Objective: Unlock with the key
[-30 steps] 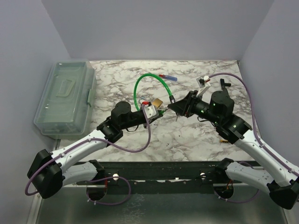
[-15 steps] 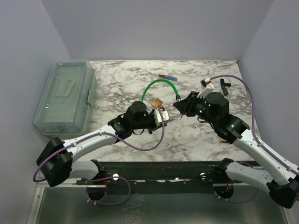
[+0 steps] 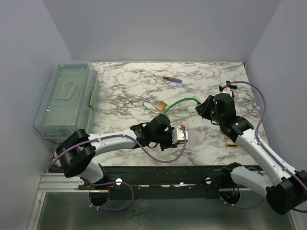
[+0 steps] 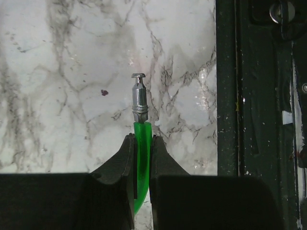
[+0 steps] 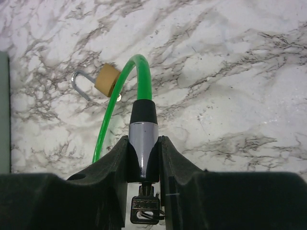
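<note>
Key between right pincer fingers, with cable lock barrel

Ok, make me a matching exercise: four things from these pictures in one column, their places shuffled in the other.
Things:
1. padlock
2. cable tip
3. cable barrel
4. box

Places:
a. clamped in the right gripper
b. far left of the top view
c. clamped in the left gripper
d. lying loose, in no gripper

Pairs: 1-d, 2-c, 3-a, 4-b
</note>
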